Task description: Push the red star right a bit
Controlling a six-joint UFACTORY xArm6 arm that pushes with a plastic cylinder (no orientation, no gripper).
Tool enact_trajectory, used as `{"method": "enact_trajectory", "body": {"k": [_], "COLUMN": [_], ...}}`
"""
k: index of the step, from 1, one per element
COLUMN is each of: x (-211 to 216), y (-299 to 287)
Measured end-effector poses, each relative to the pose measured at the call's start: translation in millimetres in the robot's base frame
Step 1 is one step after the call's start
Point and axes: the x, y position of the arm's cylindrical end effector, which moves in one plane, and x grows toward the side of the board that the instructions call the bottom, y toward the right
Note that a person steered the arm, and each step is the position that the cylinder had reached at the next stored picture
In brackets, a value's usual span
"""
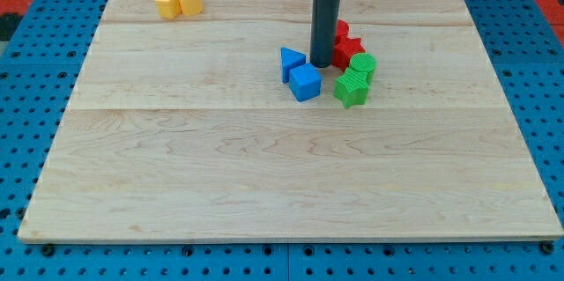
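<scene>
The red star [349, 52] lies right of the board's centre, near the view's top, in a tight cluster. My tip [321, 64] stands at its left edge, touching or nearly touching it. The rod hides part of a second red block [341, 29] just above the star. Two green blocks sit right below the star: an upper one [362, 64] and a lower one [351, 89]. A blue triangle [291, 61] and a blue cube [306, 82] lie just left of and below my tip.
Two yellow blocks [166, 3] [189, 0] sit side by side at the board's top left. The wooden board [264, 175] lies on a blue perforated table.
</scene>
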Motion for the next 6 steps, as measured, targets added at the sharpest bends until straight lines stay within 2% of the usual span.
{"method": "enact_trajectory", "body": {"k": [2,3,4,5,6], "x": [9,-23,-16,-14,-20], "y": [-4,-5,3,35,30]}}
